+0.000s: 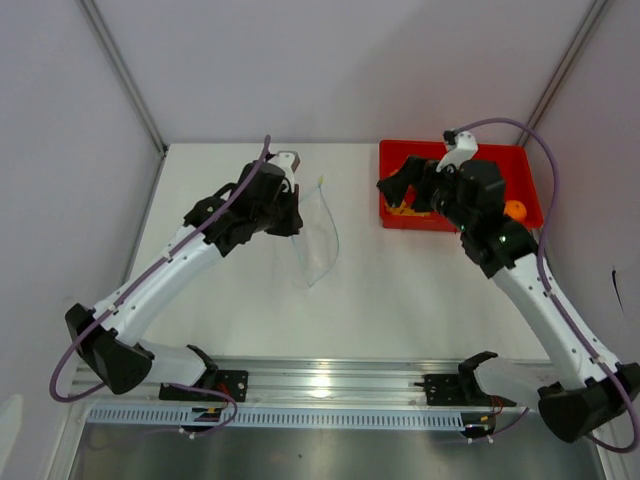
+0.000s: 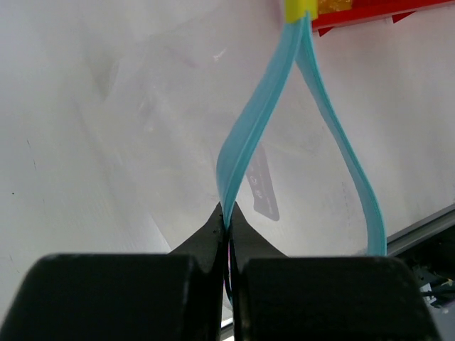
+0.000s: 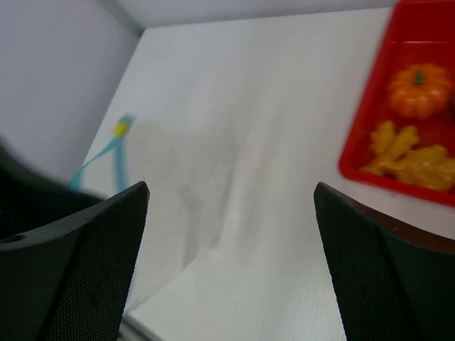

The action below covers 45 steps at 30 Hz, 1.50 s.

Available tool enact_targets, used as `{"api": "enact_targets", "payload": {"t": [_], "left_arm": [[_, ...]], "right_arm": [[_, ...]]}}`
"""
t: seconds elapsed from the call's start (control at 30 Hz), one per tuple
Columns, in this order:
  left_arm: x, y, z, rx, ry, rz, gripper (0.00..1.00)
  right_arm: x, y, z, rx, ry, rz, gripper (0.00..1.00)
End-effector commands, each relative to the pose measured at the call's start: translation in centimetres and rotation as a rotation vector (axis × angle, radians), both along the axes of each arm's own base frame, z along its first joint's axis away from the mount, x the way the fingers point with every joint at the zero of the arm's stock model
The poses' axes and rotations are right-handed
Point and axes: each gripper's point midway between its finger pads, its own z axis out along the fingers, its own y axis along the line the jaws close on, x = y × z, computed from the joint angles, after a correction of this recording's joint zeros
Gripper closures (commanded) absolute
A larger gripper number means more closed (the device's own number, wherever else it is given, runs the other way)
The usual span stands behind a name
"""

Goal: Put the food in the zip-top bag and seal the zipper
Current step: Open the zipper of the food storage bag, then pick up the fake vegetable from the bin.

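My left fingers [image 2: 229, 226] pinch the light blue zipper strip [image 2: 259, 121] of the clear crinkly zip-top bag [image 1: 315, 235], its mouth gaping above them. My right fingers [image 3: 231, 234] spread wide, empty; the orange toy pumpkin [image 3: 419, 90] and yellow chunks [image 3: 412, 158] sit in the red plastic tray [image 3: 366, 153] beyond my right fingertip.

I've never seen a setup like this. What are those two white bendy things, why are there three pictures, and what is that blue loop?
They are two robot arms bolted to a table. One picture looks down from above; the other two come from cameras on each wrist. The left gripper is pinched shut on the blue zipper of a clear zip-top bag, holding its mouth open as a loop. The right gripper is wide open and empty beside a red tray, which holds toy food: an orange pumpkin and yellow pieces.
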Motion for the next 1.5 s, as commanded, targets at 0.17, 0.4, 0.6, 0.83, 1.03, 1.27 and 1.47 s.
{"api": "enact_targets", "payload": {"t": [0.17,0.4,0.6,0.83,1.03,1.27,1.47], "left_arm": [[-1.4,2.8,4.2,0.007,-0.115,0.024,0.99],[-1.7,1.9,3.8,-0.015,-0.078,-0.013,0.99],[-0.9,1.5,3.3,0.010,-0.074,-0.014,0.99],[-0.8,0.7,3.0,0.001,-0.065,-0.052,0.99],[-0.9,0.8,2.5,0.002,-0.069,-0.058,0.99],[-0.8,0.4,1.7,0.002,-0.056,-0.068,1.00],[-0.9,0.2,1.3,-0.002,-0.048,-0.077,0.99]], "right_arm": [[12.7,-8.1,-8.2,-0.067,0.246,-0.403,0.01],[20.3,-10.8,-13.5,-0.138,0.291,-0.515,0.01],[23.9,-13.9,-17.6,-0.359,0.347,-0.610,0.01],[25.4,-14.8,-20.8,-0.434,0.386,-0.622,0.01],[25.7,-15.8,-23.0,-0.460,0.414,-0.646,0.00],[26.3,-16.7,-25.2,-0.413,0.447,-0.658,0.01],[26.0,-17.3,-28.1,-0.369,0.516,-0.644,0.01]]}}
